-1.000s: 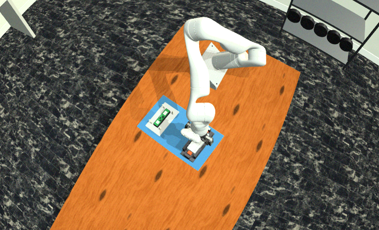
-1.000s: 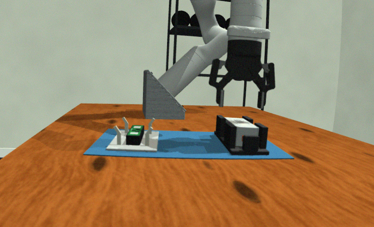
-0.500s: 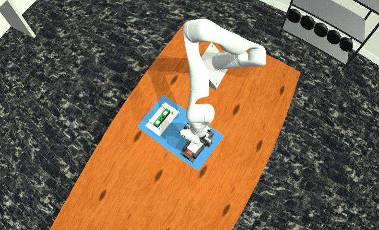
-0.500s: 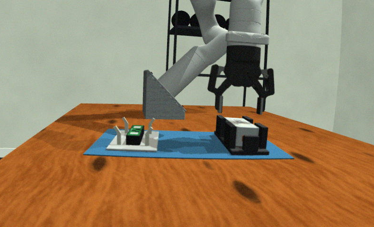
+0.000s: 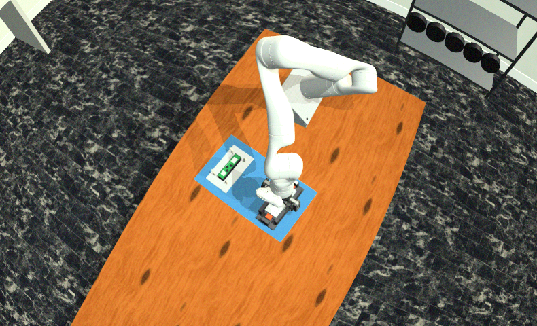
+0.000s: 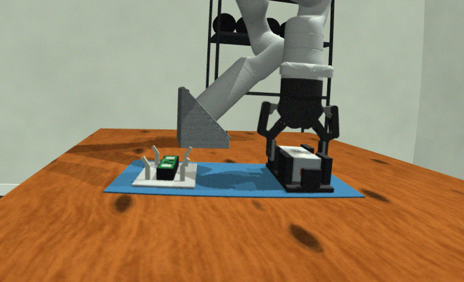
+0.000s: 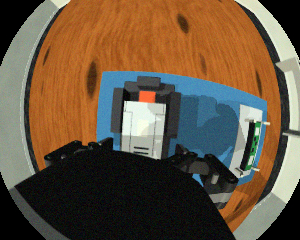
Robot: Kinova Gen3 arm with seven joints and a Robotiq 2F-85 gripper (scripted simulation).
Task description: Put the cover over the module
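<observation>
The white, thin-walled cover (image 5: 272, 209) (image 6: 299, 161) (image 7: 142, 127) sits in its black holder (image 5: 283, 218) (image 6: 309, 188) (image 7: 117, 110) at the right end of the blue mat (image 5: 247, 194) (image 6: 227, 181). My gripper (image 5: 281, 200) (image 6: 297, 148) (image 7: 143, 148) is open wide and lowered over the cover. One finger stands on each long side, with nothing between them gripped. The green module (image 5: 228, 166) (image 6: 168, 166) (image 7: 254, 140) stands uncovered on the white base plate (image 5: 215, 176) (image 6: 140, 183) (image 7: 245, 126) at the mat's left end, between upright guide posts.
A grey wedge-shaped arm mount (image 6: 196, 129) stands on the orange table (image 5: 230, 262) (image 6: 227, 237) behind the mat. A shelf rack with black discs (image 5: 453, 40) is beyond the table's far end. The arm's links rise above the holder.
</observation>
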